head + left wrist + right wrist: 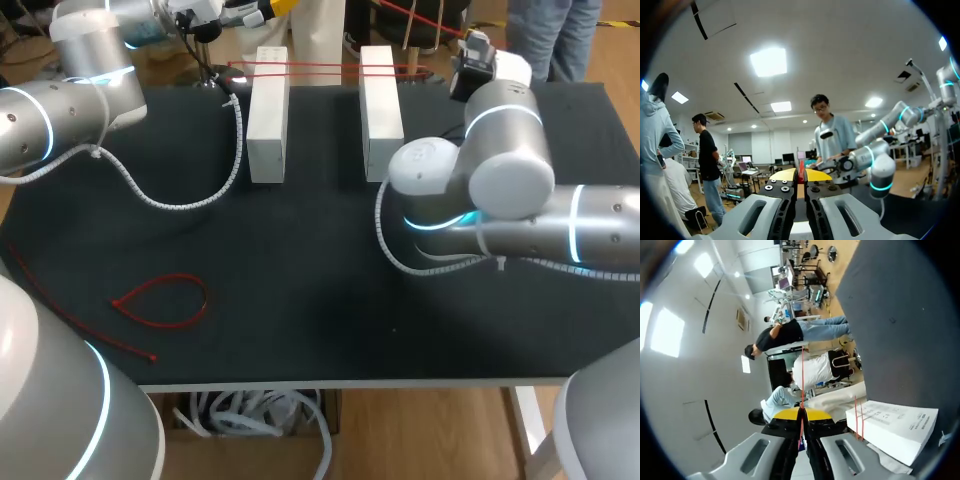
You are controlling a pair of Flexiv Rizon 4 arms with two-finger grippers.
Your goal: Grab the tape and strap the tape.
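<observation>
Table [330,300]: black top. It carries everything below.
Arms: your left arm [70,90] sits at the far left corner. Your right arm [510,170] reaches across to the far right.
White blocks: the left white block [268,120] and the right white block [380,115] stand side by side, apart, near the far edge.
Spiral hoses: a white spiral hose [190,195] trails from your left arm over the table, and another curls under your right.
Red tape [320,69]: a thin strap running across the far ends of both blocks as two close lines, with its ends leading off toward your grippers.
Spare red loop [165,300]: lies on the near left of the table, well apart from the blocks and untouched.
Left gripper [800,176]: yellow tips pressed together on a red strip, so it is clamped on the tape.
Right gripper [801,415]: tips likewise closed on the tape, which runs out taut ahead of them.
Handling: the strap looks very light, narrow, springy and smooth, so it may slip or twist under a sideways pull. The blocks look light enough to topple.
Where to hold: stay close to each end and pull along the strap's line.
</observation>
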